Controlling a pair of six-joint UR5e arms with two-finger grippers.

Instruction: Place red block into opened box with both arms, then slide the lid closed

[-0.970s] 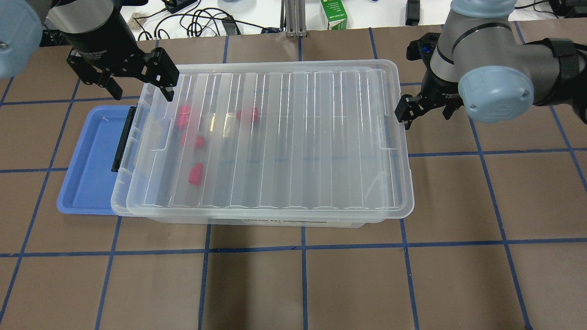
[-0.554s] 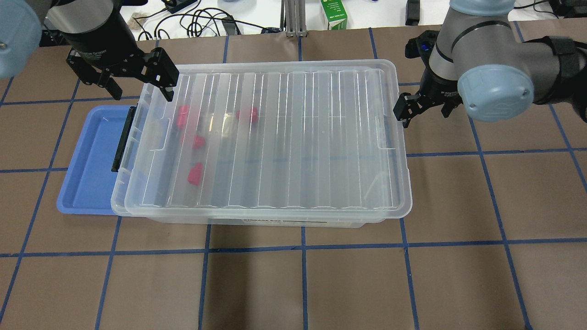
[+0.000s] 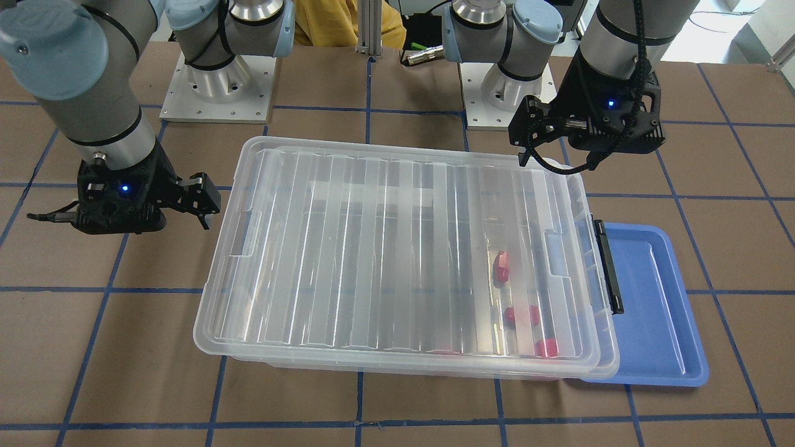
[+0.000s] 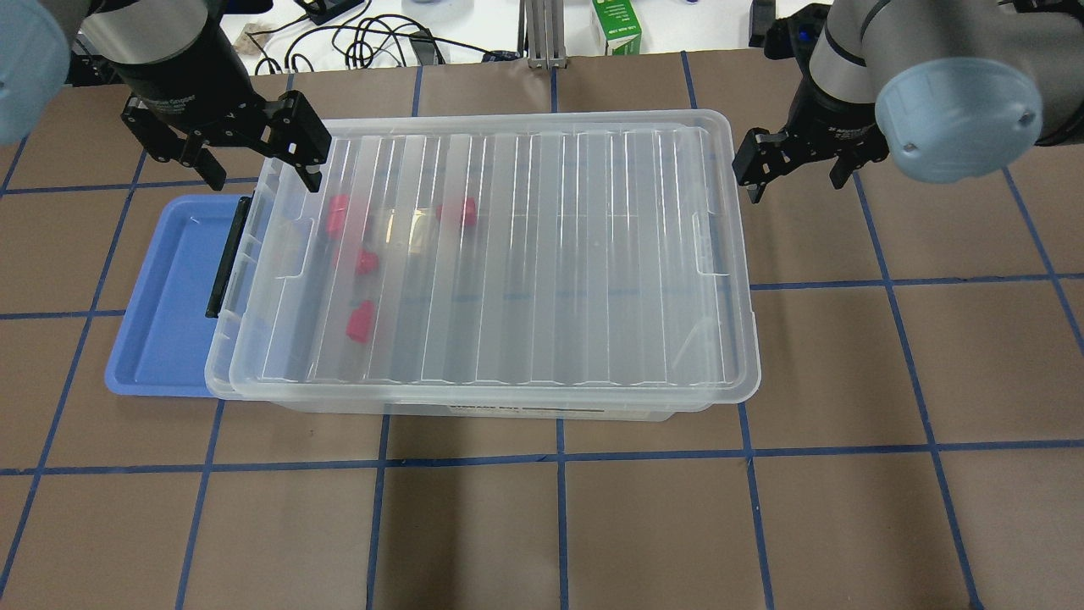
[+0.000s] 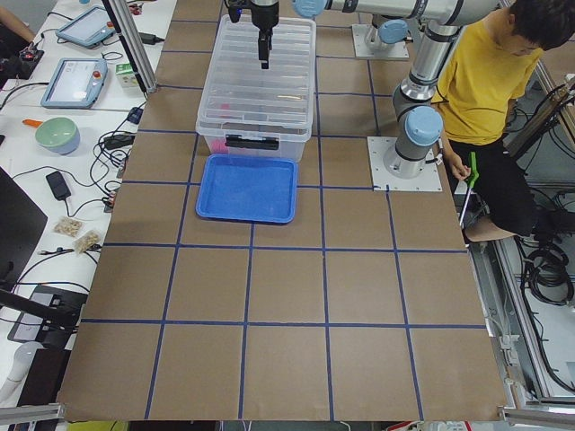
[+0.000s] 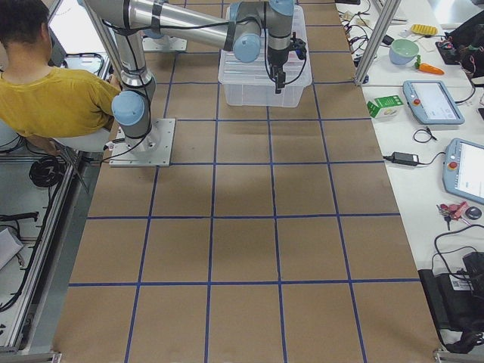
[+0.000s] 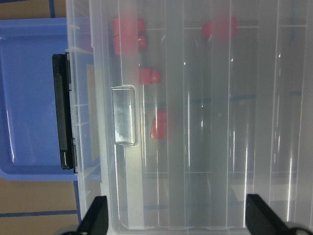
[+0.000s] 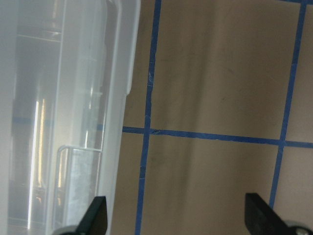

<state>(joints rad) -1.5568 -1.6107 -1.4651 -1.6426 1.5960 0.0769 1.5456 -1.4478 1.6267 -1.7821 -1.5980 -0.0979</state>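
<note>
- Box [image 4: 575,247]: clear shallow bin, long side running left to right on the brown table [image 4: 847,381]. Black latch bar [image 4: 227,258] on its left short end.
- Lid [image 4: 542,254]: clear ridged sheet lying flat on the box and covering nearly all of it. A narrow strip of box rim shows at the left, latch end.
- Red block [image 4: 362,322]: inside the box under the lid, in the left part. Three more red blocks lie near it, all farther from the robot, one of them more toward the middle.
- Blue tray [image 4: 161,296]: flat, at the left. The latch end of the box overlaps its right edge.
- Left gripper [image 4: 258,168]: jaws spread wide, holding nothing, above the far left corner of the box. No contact with the lid.
- Right gripper [image 4: 796,178]: jaws spread wide, empty, over bare table just beside the far right corner of the box, apart from it.
</note>
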